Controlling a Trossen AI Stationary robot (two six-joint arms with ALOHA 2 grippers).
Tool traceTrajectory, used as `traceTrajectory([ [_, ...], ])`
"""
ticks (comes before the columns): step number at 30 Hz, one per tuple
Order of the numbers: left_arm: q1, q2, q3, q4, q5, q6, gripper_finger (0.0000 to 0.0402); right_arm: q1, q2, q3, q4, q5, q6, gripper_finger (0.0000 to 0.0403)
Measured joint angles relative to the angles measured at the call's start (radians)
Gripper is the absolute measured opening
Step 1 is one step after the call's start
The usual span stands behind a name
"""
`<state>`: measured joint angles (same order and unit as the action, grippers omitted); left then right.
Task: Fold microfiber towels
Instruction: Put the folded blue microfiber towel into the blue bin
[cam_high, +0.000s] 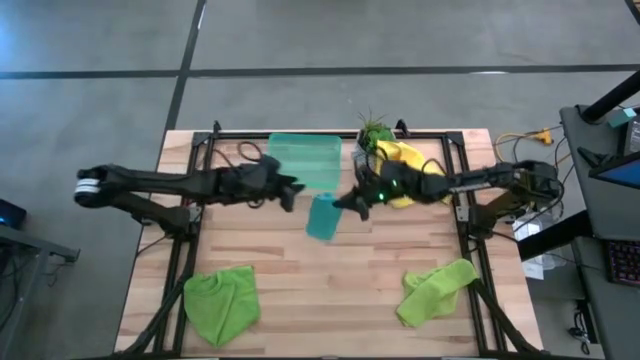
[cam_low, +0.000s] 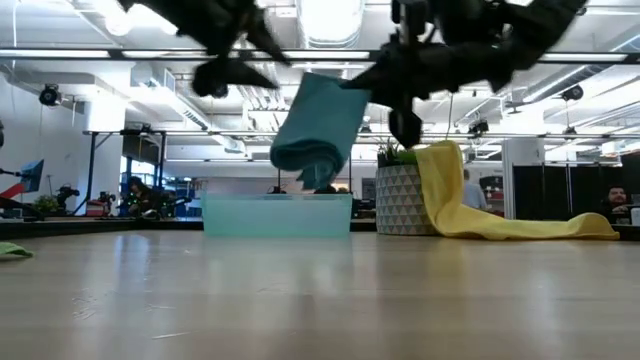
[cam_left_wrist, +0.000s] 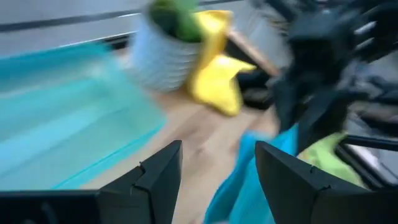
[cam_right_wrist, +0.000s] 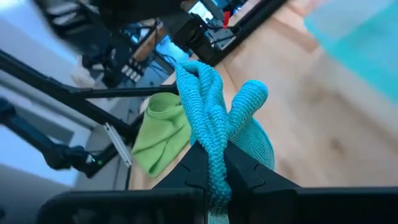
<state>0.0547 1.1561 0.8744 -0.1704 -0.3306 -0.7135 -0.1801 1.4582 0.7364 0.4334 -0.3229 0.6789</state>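
The teal-blue towel (cam_high: 323, 216) is being held up at the centre of the high view, just below the green tray (cam_high: 304, 160), by the right gripper (cam_high: 352, 203), whose fingers are being pressed shut on a bunched fold of it. The left gripper (cam_high: 294, 192) is being kept just left of it, fingers parted and holding nothing. The yellow towel (cam_high: 402, 160) is being draped over the plant pot (cam_high: 372, 140) at upper right. Two lime green towels, one (cam_high: 222, 301) at lower left and the other (cam_high: 436, 289) at lower right, are lying on the table (cam_high: 330, 280).
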Motion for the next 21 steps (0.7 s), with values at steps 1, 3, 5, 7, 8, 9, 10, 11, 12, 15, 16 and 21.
traceTrajectory([
  [1,0.000,-0.034,-0.017,-0.037,-0.015,-0.031,0.0187,-0.023,0.000,0.039,-0.051,-0.031,-0.039,0.0018],
  [3,0.000,-0.102,-0.056,-0.094,-0.021,-0.092,0.0187,-0.066,0.003,0.126,-0.170,-0.079,-0.121,0.0018],
  [5,-0.002,-0.159,-0.101,-0.093,-0.021,-0.153,0.0187,-0.104,0.017,0.217,-0.280,-0.116,-0.203,0.0018],
  [7,-0.006,-0.214,-0.147,-0.090,-0.021,-0.209,0.0187,-0.138,0.043,0.310,-0.366,-0.151,-0.274,0.0018],
  [8,-0.008,-0.236,-0.167,-0.080,-0.021,-0.230,0.0187,-0.156,0.061,0.354,-0.398,-0.171,-0.307,0.0018],
  [9,-0.009,-0.257,-0.184,-0.075,-0.021,-0.249,0.0187,-0.173,0.082,0.396,-0.427,-0.195,-0.333,0.0018],
  [10,-0.009,-0.276,-0.200,-0.074,-0.022,-0.262,0.0187,-0.191,0.107,0.440,-0.452,-0.222,-0.353,0.0018],
  [11,-0.011,-0.293,-0.215,-0.073,-0.022,-0.278,0.0187,-0.210,0.135,0.480,-0.473,-0.252,-0.365,0.0018],
  [12,-0.011,-0.308,-0.228,-0.068,-0.022,-0.293,0.0187,-0.227,0.166,0.517,-0.491,-0.281,-0.369,0.0018],
  [15,-0.013,-0.345,-0.249,-0.061,-0.023,-0.295,0.0187,-0.269,0.271,0.624,-0.506,-0.362,-0.369,0.0017],
  [16,-0.013,-0.352,-0.249,-0.057,-0.024,-0.277,0.0187,-0.278,0.306,0.660,-0.510,-0.384,-0.369,0.0017],
  [21,-0.013,-0.403,-0.246,-0.050,-0.026,-0.198,0.0187,-0.320,0.506,0.883,-0.513,-0.483,-0.352,0.0017],
])
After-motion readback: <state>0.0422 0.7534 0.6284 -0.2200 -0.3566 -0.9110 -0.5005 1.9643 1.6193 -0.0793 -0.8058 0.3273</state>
